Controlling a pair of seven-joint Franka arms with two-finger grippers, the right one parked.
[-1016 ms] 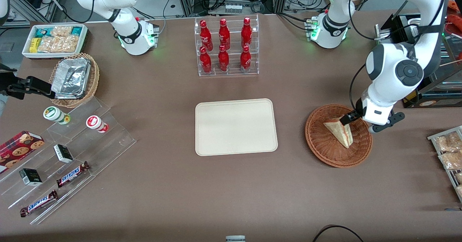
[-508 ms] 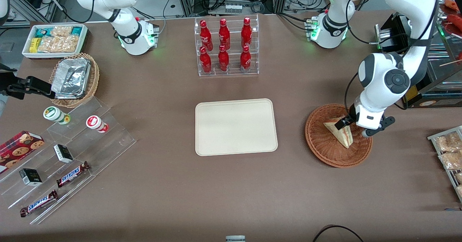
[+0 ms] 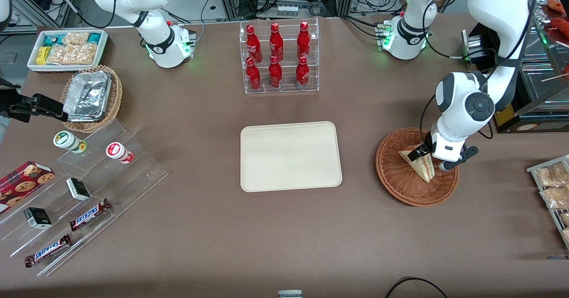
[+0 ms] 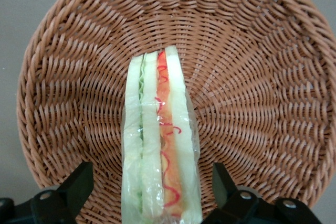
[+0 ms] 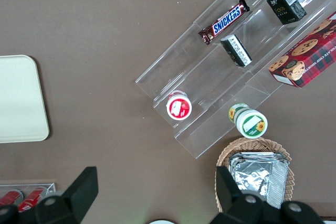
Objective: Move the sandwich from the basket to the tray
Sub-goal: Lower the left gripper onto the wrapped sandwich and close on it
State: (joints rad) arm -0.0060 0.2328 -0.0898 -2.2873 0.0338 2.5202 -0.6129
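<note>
**One Sandwich in the Basket, Claw Straddling It**

Front view. One sandwich (image 3: 420, 163) lies in the round reddish-brown basket (image 3: 400, 187), toward the working arm's end of the bench (image 3: 284, 231). The wedge rests on its side; its long axis runs from a broad end under the arm to a narrow tip that points toward the front camera. The layered cut edge faces the working arm's end of the bench. The claw (image 3: 430, 157) is low over the broad end of the sandwich, inside the basket rim. The cream tray (image 3: 291, 155) sits bare at mid-bench, well apart from the basket. A clear rack of red bottles (image 3: 278, 58) stands farther from the camera than the tray. The bench surface is a matte brown; cabling and frames line the room's edge above it.

Left wrist view. The sandwich (image 4: 160, 145) fills the centre of the basket (image 4: 252, 66), cut edge up, showing green and red-orange filling between pale bread under clear wrap. The claw (image 4: 152, 198) is spread wide, one finger (image 4: 79, 184) on each side of the sandwich with a gap to the wrap on both sides; it holds nothing.

Right wrist view. A tray (image 5: 18, 98) corner, clear stepped shelves (image 5: 220, 77) with snack bars and cups, and a tan basket of foil containers (image 5: 257, 174) rest on the same brown bench.
</note>
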